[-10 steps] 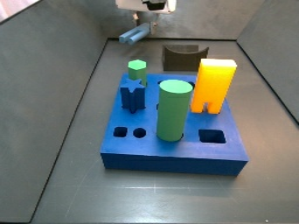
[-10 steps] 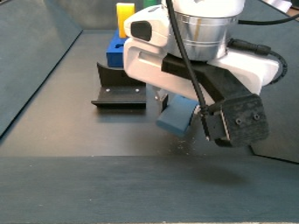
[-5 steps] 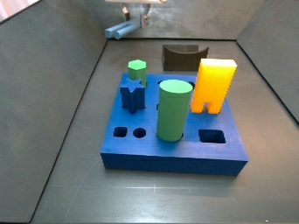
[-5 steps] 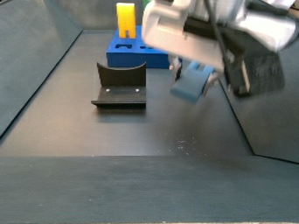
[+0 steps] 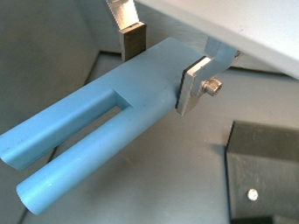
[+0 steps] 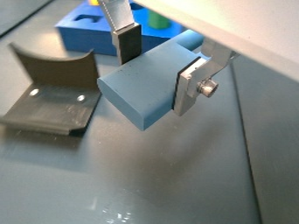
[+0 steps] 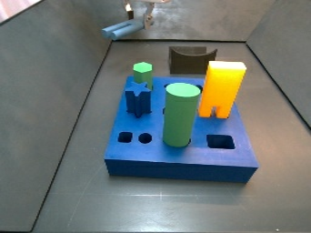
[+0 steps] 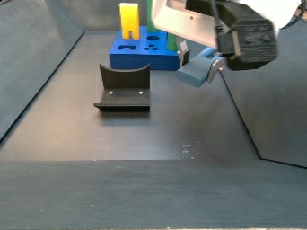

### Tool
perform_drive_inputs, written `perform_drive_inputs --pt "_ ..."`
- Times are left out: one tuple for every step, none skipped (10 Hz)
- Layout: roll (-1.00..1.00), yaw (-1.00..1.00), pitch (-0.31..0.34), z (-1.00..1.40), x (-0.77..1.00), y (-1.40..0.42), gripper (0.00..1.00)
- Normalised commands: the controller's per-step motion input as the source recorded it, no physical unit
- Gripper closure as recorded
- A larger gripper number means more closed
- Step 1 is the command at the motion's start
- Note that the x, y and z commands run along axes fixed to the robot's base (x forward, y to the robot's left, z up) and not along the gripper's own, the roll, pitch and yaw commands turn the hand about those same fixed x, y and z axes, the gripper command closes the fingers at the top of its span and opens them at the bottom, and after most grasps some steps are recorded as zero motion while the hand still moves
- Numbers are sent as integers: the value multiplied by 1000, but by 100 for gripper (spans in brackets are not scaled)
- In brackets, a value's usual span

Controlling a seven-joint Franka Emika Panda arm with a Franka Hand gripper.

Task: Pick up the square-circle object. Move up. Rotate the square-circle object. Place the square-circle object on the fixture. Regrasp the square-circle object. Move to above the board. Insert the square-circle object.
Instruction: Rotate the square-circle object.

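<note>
- You see a tall green cylinder (image 7: 180,114) standing upright.
- An orange-yellow block (image 7: 223,87) stands behind it.
- A small green hexagonal peg (image 7: 142,70) and a dark-blue star-shaped peg (image 7: 137,97) stand close together.

The pincer (image 5: 163,61) has two flat silver fingers (image 6: 193,80) with dark pads (image 6: 128,49); a silver screw (image 5: 212,86) fastens one finger; in a side view its body (image 8: 214,20) is a white casing with a black camera block (image 8: 253,42) and a black cable.
</note>
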Motion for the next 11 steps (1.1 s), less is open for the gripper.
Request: perform_drive_inputs --pt "-7 -1000 -4 1 12 35 100" --pt "-7 -1000 -5 2 15 28 100" --pt "-7 -1000 -5 3 17 25 100" --pt "-8 -1000 -5 3 18 24 100" --pt "-8 -1000 -5 4 19 23 100" --pt "-8 -1000 -5 4 20 23 100" --pt "-8 -1000 -6 4 20 22 100" --pt "-9 -1000 -6 5 20 22 100" --pt "-9 -1000 -6 5 21 22 100" --pt "-9 -1000 -6 5 21 22 100" --pt "-10 -1000 -7 5 21 22 100"
